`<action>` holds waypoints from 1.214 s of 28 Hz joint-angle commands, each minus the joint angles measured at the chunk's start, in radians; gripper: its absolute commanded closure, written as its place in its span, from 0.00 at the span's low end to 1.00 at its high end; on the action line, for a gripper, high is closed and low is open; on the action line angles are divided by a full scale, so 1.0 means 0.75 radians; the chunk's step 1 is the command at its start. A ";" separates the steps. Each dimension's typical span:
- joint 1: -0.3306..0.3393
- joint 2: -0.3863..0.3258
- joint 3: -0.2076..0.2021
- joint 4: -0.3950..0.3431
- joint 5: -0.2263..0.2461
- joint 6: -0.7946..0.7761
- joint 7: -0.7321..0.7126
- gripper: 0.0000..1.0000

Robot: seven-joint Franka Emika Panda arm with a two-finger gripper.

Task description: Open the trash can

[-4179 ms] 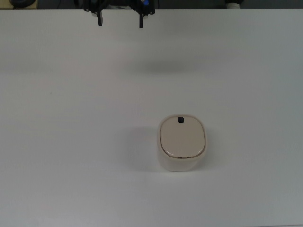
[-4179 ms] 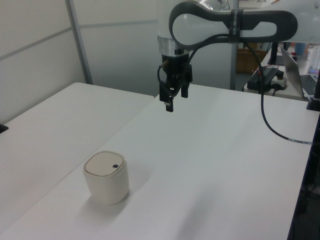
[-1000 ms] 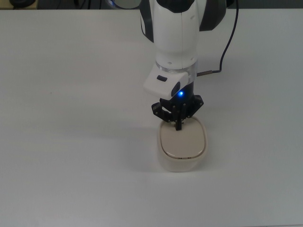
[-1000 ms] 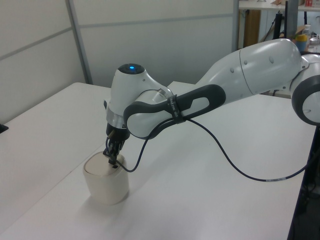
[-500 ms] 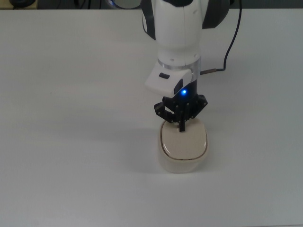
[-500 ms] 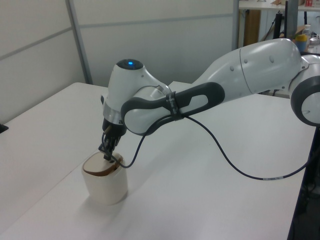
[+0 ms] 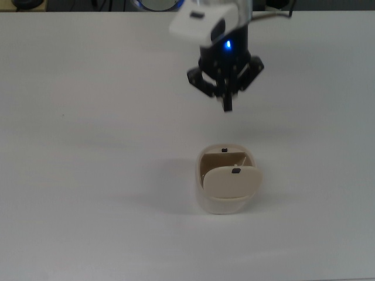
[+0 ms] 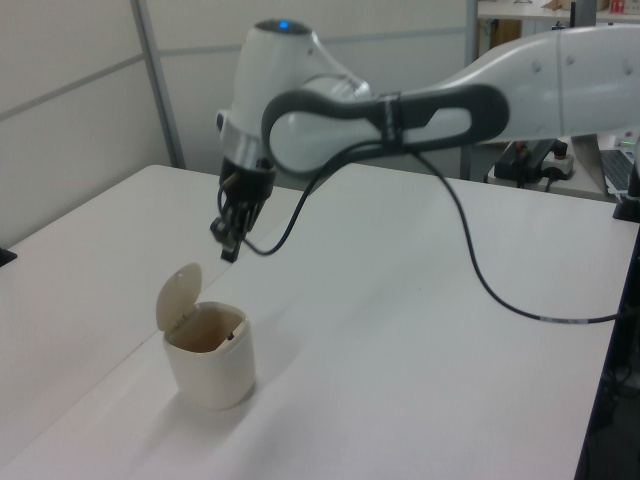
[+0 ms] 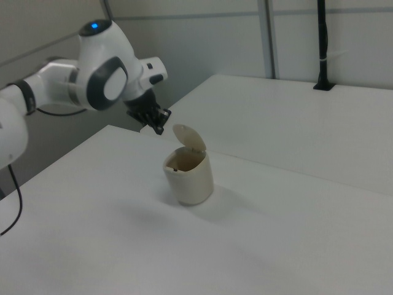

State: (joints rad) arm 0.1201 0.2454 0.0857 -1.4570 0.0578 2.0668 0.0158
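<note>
The cream-beige trash can (image 7: 226, 205) stands on the white table (image 7: 88, 175) with its hinged lid (image 7: 232, 180) swung up and the inside showing. In the left view the lid (image 8: 178, 295) stands upright at the far-left rim of the trash can (image 8: 212, 365). A small black button (image 7: 224, 150) sits on the rim. My gripper (image 7: 227, 106) hangs shut and empty in the air, well above and behind the trash can (image 9: 191, 179) and touching nothing; it also shows as gripper (image 8: 229, 246) and gripper (image 9: 157, 126).
A black cable (image 8: 470, 250) loops from the arm. A second white table (image 9: 295, 123) adjoins along a seam. A black post (image 9: 321, 49) stands at the far edge in the right view. Cluttered desks (image 8: 590, 150) lie beyond the left view's right.
The lid has swung from barely ajar to fully upright. My gripper has lifted off the trash can's button edge and pulled up and back, away from it, still shut.
</note>
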 commanded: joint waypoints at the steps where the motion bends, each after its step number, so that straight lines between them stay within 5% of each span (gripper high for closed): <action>1: -0.027 -0.137 -0.022 -0.043 0.025 -0.154 0.006 0.95; 13: -0.050 -0.272 -0.128 -0.045 0.007 -0.550 -0.039 0.90; 20: -0.060 -0.315 -0.147 -0.088 -0.001 -0.618 -0.064 0.91; 34: -0.058 -0.337 -0.143 -0.146 -0.224 -0.665 -0.105 0.82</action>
State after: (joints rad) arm 0.0776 0.0199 -0.0178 -1.5348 -0.0535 1.6042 -0.0186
